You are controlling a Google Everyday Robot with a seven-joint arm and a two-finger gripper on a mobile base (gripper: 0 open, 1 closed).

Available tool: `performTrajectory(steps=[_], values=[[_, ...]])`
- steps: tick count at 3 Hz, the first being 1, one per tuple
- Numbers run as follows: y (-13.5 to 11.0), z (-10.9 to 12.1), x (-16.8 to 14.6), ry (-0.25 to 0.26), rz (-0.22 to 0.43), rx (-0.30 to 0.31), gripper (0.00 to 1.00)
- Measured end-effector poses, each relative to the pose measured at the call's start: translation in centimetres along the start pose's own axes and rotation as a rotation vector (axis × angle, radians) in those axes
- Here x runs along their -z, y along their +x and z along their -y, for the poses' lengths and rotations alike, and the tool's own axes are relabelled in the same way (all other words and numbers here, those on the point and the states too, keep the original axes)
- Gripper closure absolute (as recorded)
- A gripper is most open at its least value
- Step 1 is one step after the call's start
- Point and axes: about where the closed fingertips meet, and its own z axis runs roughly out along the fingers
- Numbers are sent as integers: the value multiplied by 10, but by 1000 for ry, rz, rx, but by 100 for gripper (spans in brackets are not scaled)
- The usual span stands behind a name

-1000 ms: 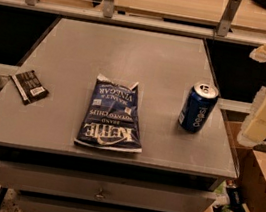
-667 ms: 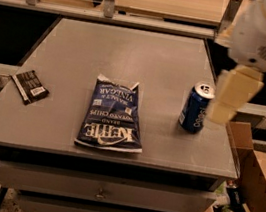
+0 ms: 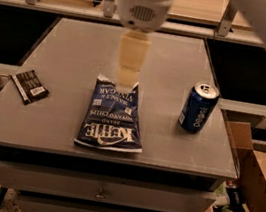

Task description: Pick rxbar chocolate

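Brown cardboard box (image 3: 254, 199) low down and to the right of the chip bag (image 3: 112, 117), past the corner of the desk (image 3: 81, 49). Flaps open. Inside, a jumble of small packets, green and dark, too mixed up to name.

Blue can (image 3: 198, 108) to the right of the bag, standing straight up on the desk, not touching the bag. Round, shiny metal, silver top. Cannot tell what is inside.

Two drawers (image 3: 101, 190) under the desk, below the bag. Both shut, each with a little knob.

Bag lying flat near the middle of the desk, close to the front edge. Dark blue, crinkly and shiny, with white letters upside down.

Rxbar (image 3: 29, 86) far to the left of the bag, well apart from it, by the left edge of the desk. Small, flat, a rectangle, black-brown with a white patch, lying slantwise. Nothing touching it.

Gripper (image 3: 126, 76) right over the far end of the bag, hanging from a fat, round, white arm (image 3: 142, 3). Pale cream and blocky. Cannot tell how far open, but not holding anything. Well away from the rxbar.

Desk grey, smooth and flat.
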Motion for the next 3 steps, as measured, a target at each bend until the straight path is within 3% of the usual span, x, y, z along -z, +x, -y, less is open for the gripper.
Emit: performTrajectory(steps=[1,2,3], values=[[-76,10,-28,-15,-23,79,0],[-107,14,-31,18,23,113,0],[-113,16,-33,26,42,118,0]])
